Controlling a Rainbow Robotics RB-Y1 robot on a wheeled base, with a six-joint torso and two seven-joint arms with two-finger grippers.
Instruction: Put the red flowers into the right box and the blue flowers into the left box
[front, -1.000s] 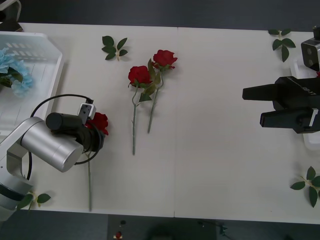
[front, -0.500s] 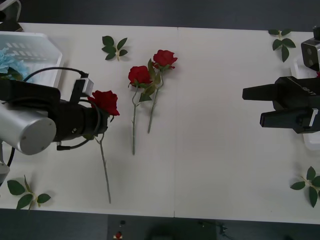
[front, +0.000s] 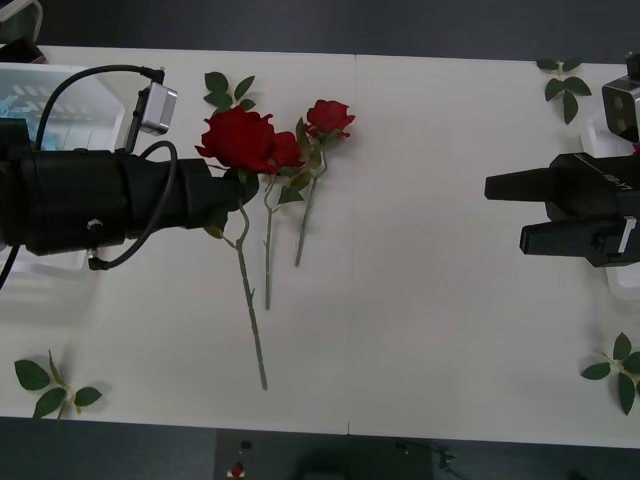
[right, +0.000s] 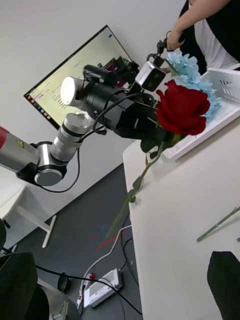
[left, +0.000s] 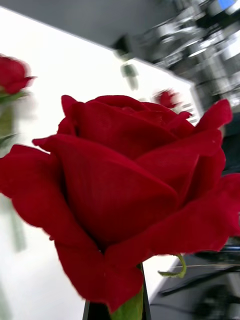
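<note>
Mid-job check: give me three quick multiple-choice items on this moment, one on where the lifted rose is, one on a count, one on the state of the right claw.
1. Where is the lifted red rose?
A. In the left claw, above the table
B. Lying in the left box
C. In the right claw

2. How many red roses lie flat on the table?
A. None
B. Two
C. Five

3. What is the right claw doing?
A. Shut on a blue flower
B. Open and holding nothing
C. Shut on a rose

Answers:
1 A: the stem hangs from the left arm's end, clear of the tabletop in the right wrist view.
2 B: two roses lie side by side mid-table.
3 B: its black fingers stand apart with nothing between them.
</note>
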